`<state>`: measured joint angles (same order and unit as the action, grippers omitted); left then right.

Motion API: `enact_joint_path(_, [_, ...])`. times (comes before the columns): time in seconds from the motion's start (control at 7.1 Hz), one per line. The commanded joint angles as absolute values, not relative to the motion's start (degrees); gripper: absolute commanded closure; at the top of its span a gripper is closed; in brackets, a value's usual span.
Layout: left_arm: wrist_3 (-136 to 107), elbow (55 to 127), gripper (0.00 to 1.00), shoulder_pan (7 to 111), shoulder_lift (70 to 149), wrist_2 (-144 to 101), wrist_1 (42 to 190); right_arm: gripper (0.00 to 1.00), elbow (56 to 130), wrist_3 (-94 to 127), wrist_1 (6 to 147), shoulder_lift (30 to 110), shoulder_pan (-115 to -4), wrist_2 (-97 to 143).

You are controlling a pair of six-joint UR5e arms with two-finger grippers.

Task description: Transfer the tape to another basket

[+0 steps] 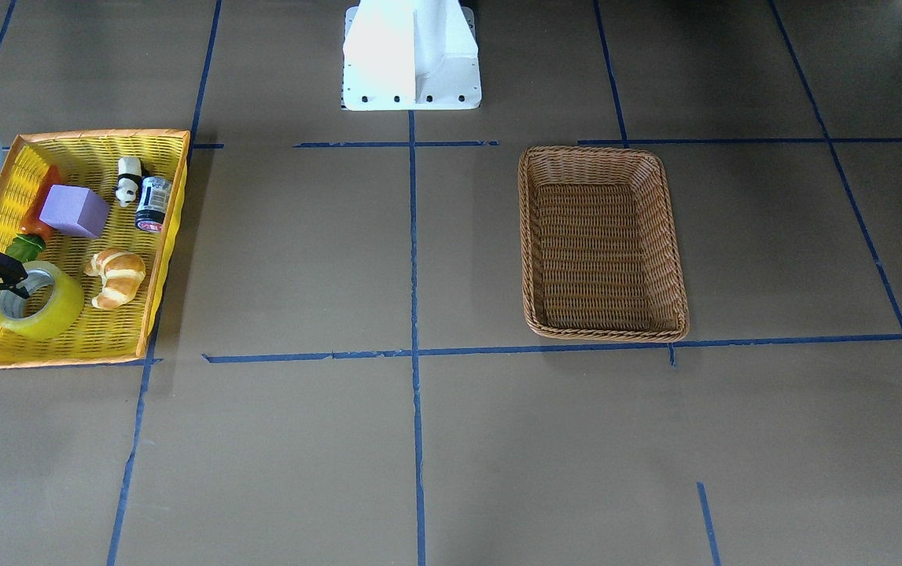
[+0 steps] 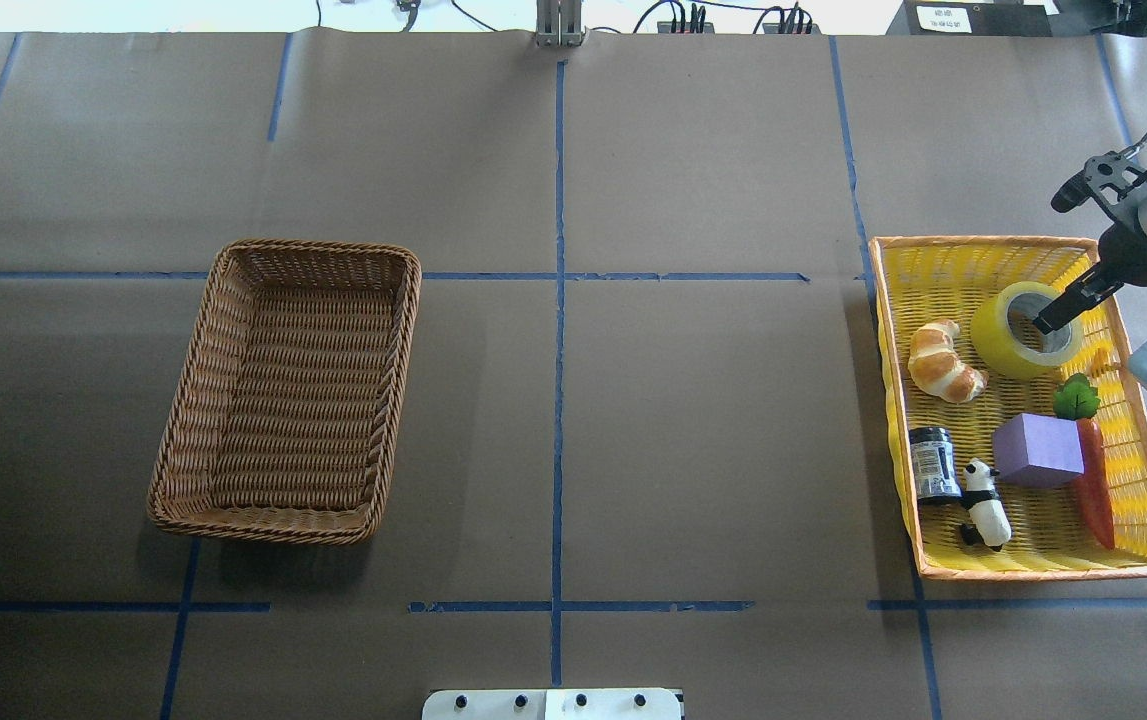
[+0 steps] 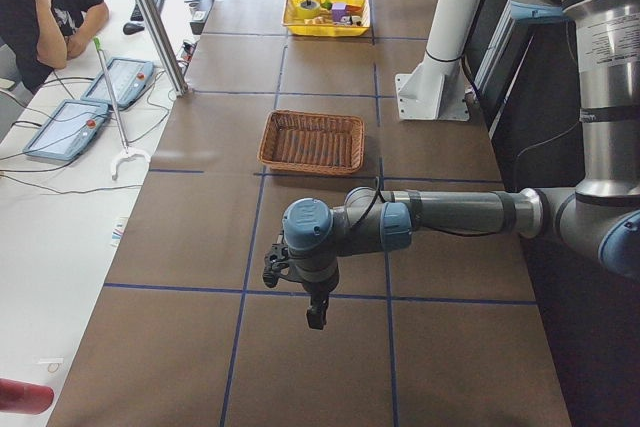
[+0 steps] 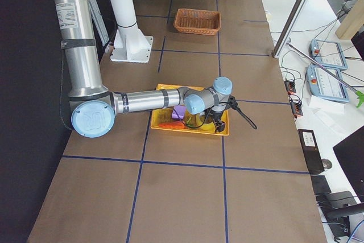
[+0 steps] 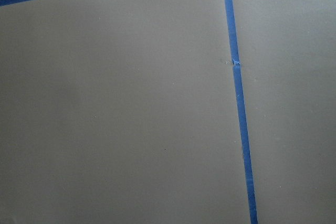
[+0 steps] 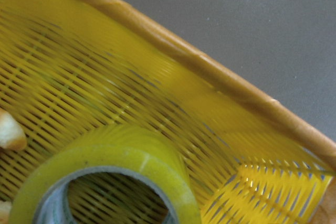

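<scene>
Noted tape (image 2: 993,335) lying flat in yellow basket (image 2: 973,241) beside croissant (image 2: 945,362), right pincer (image 2: 1045,322) with one finger down its core, clamped or not impossible to tell; liable to slip from a thin-wall pinch on lifting, or drag that basket along, wicker basket (image 2: 293,400) well apart.

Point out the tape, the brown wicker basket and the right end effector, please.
tape (image 2: 991,338): overhead view, yellow outer wall.
brown wicker basket (image 2: 293,400): overhead view, bare woven floor.
right end effector (image 2: 1051,318): overhead view, finger dipping into the tape's core.
</scene>
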<state>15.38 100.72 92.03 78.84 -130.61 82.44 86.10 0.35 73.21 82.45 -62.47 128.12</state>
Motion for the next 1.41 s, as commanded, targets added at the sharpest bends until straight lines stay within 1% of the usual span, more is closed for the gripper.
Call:
enact_joint_path(0.0, [15.38, 100.72, 0.00, 92.02, 78.84, -130.61, 82.44, 0.01, 85.52, 0.35, 73.21, 82.01, -61.18, 128.14])
enact_joint_path(0.14, [15.38, 100.72, 0.00, 92.02, 78.84, -130.61, 82.44, 0.11, 85.60, 0.26, 73.21, 81.83, -61.00, 128.14])
enact_joint_path(0.28, [15.38, 100.72, 0.00, 92.02, 78.84, -130.61, 82.44, 0.36, 85.61, 0.09, 73.21, 81.48, -61.00, 128.14])
enact_joint_path(0.56, [15.38, 100.72, 0.00, 92.02, 78.84, -130.61, 82.44, 0.82, 85.52, 0.35, 73.21, 80.95, -61.00, 128.06])
enact_joint_path(0.7, [15.38, 100.72, 0.00, 92.02, 78.84, -130.61, 82.44, 0.92, 85.52, 0.35, 73.30, 81.03, -61.08, 128.06])
enact_joint_path(0.85, [15.38, 100.72, 0.00, 92.02, 78.84, -130.61, 82.44, 0.97, 85.52, 0.26, 73.30, 80.95, -61.08, 127.97])
enact_joint_path(0.99, [15.38, 100.72, 0.00, 92.02, 78.84, -130.61, 82.44, 0.99, 85.60, 0.44, 73.21, 80.95, -61.08, 127.97])
enact_joint_path(1.27, [15.38, 100.72, 0.00, 92.02, 78.84, -130.61, 82.53, 1.00, 85.96, 0.70, 73.30, 80.77, -62.39, 129.02])
